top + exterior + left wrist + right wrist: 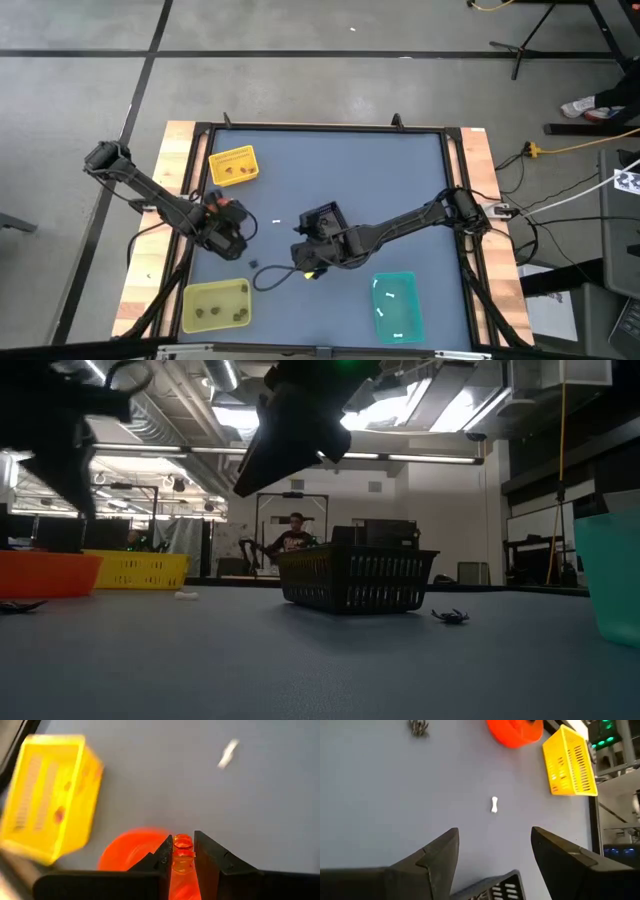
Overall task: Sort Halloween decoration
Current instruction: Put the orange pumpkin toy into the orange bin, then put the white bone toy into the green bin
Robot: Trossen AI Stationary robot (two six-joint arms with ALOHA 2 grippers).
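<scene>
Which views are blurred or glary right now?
Left wrist view: the yellow basket and white trinket are smeared. Low view: ceiling lights glare, leaving the arms silhouetted. Right wrist view: sharp, white trinket clear. High view: evenly lit.

A small orange trinket (182, 852) sits pinched in the left claw (183, 857); a white bone (494, 804) lies flat ahead of the right claw (492, 852), a dark spider (419, 727) farther off.
</scene>
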